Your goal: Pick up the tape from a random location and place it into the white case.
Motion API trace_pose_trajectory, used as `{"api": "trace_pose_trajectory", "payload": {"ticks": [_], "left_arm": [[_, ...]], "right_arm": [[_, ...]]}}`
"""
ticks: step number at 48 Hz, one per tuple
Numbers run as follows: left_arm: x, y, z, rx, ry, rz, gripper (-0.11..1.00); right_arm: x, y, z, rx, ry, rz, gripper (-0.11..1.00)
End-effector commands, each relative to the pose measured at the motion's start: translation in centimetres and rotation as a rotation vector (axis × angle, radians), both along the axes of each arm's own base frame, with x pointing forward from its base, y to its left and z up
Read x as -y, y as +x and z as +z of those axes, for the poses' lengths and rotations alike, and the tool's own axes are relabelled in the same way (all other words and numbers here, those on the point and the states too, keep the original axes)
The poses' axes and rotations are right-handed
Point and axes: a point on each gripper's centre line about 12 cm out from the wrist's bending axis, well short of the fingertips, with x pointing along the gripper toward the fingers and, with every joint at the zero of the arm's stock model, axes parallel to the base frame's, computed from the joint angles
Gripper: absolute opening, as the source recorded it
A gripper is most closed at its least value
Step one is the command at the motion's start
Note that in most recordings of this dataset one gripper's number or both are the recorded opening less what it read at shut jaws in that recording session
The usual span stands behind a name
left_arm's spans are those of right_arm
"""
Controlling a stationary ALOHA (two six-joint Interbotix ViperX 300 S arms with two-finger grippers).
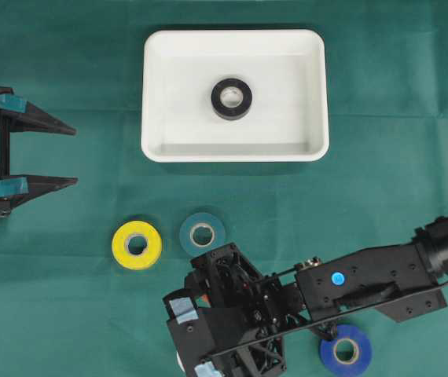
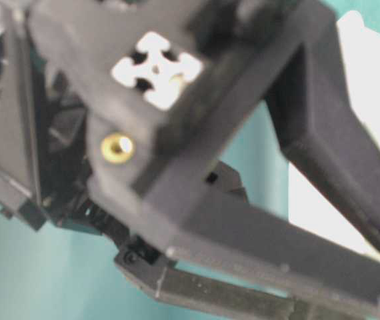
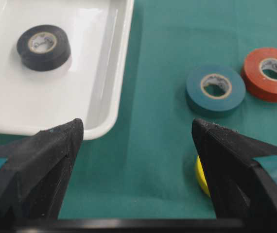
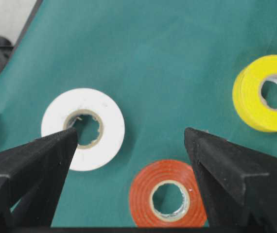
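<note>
Beneath right end effector (image 4: pixel 131 141): perhaps red roll (image 4: pixel 167 196)

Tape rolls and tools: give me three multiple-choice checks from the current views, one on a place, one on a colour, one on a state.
1. Where is the black roll?
A. Inside the white case
B. On the cloth beside the yellow roll
C. In the left tool

2. Which roll lies between the right tool's jaws in its wrist view?
A. Blue
B. Red
C. Black

3. How does the right tool stand?
A. Shut on the white roll
B. Shut, holding nothing
C. Open, holding nothing

Answers: 1 A, the overhead view shows it lying flat on the case floor. 2 B, the red roll lies on the cloth in the gap. 3 C, its jaws stand wide apart with nothing gripped.
</note>
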Motion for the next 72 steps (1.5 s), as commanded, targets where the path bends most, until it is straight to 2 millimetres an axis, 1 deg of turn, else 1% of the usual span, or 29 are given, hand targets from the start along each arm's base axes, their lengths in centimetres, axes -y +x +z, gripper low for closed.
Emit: {"api": "trace_pose_trajectory", "payload": {"ticks": [1,18,30,41,57,65,72], "left_arm": [[0.0,0.2,0.5,0.014,0.001,0.001,0.9],[-0.1,0.2,0.4,0.012,0.001,0.003,0.9],[0.0,0.2,0.4,0.012,0.001,0.001,0.9],[0.0,0.3,0.4,0.009,0.002,0.001,0.9],[-0.1,0.3,0.3,0.004,0.002,0.001,0.9],[-0.1,0.3,0.3,0.004,0.002,0.002,0.9],[-0.1,0.3,0.3,0.004,0.002,0.001,0.9]], "right_arm": [[-0.3,0.3,1.8,0.044,0.017,0.001,0.9],[-0.3,0.3,1.7,0.043,0.017,0.001,0.9],[-0.3,0.5,1.0,0.034,0.014,0.001,0.9],[-0.5,0.9,-0.9,0.001,0.002,0.001,0.9],[-1.2,1.7,-4.1,-0.018,-0.004,0.009,0.9],[-1.7,2.0,-6.3,-0.028,-0.003,0.015,0.9],[-1.9,2.3,-7.7,-0.031,0.006,0.005,0.9]]}}
